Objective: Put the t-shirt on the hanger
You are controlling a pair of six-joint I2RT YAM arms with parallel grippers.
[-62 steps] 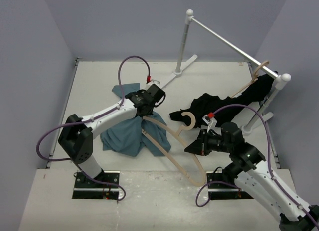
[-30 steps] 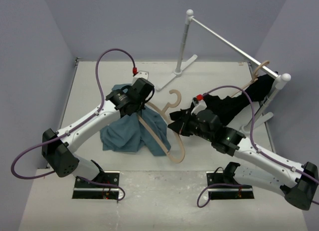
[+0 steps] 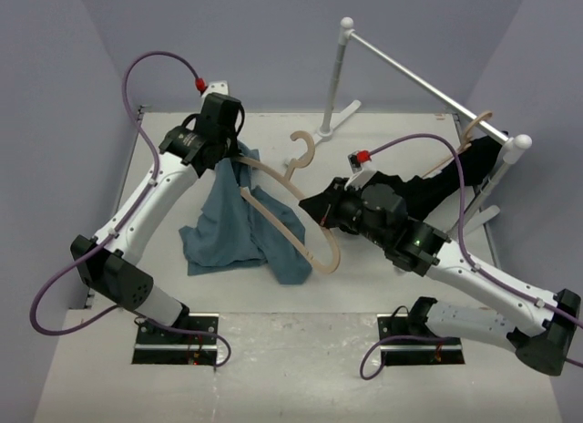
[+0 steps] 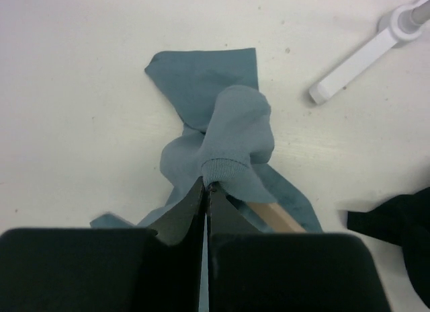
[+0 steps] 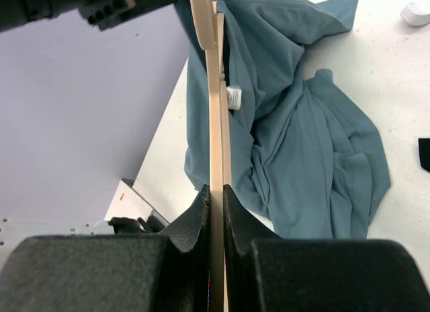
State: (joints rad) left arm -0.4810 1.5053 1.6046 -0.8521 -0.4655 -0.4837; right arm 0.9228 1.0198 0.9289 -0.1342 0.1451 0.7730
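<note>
The blue-grey t-shirt (image 3: 232, 232) hangs from my left gripper (image 3: 230, 157), its lower part resting on the table. The left gripper (image 4: 205, 185) is shut on the ribbed collar of the t-shirt (image 4: 232, 134). One arm of the pale wooden hanger (image 3: 333, 255) reaches into the shirt near the collar, and a bit of it shows there (image 4: 272, 216). My right gripper (image 3: 310, 206) is shut on the hanger and holds it tilted above the table, hook toward the back. In the right wrist view the hanger (image 5: 215, 90) runs straight out from the shut gripper (image 5: 216, 191) beside the t-shirt (image 5: 316, 144).
A white clothes rack (image 3: 341, 72) stands at the back right; one foot shows in the left wrist view (image 4: 356, 60). A black garment (image 3: 428, 190) on a second beige hanger (image 3: 474, 127) hangs from the rack's rod down to the table, just behind my right arm.
My left gripper has risen and moved toward the back left, lifting the shirt by its collar. My right gripper has carried the hanger up and back with it.
</note>
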